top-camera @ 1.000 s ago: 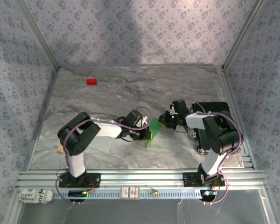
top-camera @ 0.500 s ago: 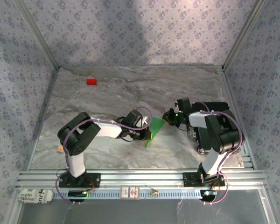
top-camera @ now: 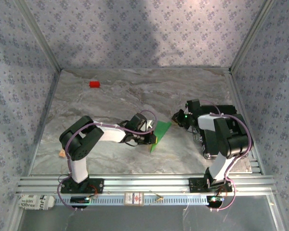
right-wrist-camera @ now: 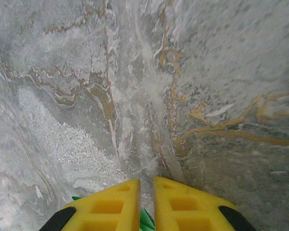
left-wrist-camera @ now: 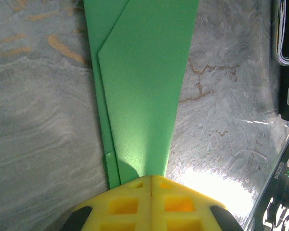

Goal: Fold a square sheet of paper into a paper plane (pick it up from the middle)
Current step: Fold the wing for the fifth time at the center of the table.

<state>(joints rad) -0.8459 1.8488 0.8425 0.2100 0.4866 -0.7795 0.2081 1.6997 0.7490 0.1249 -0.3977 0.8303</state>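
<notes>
- bright green folded sheet of paper, tapered, flaps layered; sits mid-table on the grey marbled tabletop, between both grippers
- left gripper clamped on its narrow end; yellow fingers pressed together
- right gripper just beside the paper's far corner; fingers parted by a slit, gripping nothing
- small red block well apart, far left

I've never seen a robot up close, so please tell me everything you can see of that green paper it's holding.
The green paper is a thin, matte, bright green sheet, already folded: a top layer with a slanted edge lies over a narrower strip showing beside it. It tapers toward the left gripper, whose yellow jaws are shut on its narrow end. From above it looks like a tilted, pointed shape over the marbled table; whether it touches the table is unclear.
</notes>
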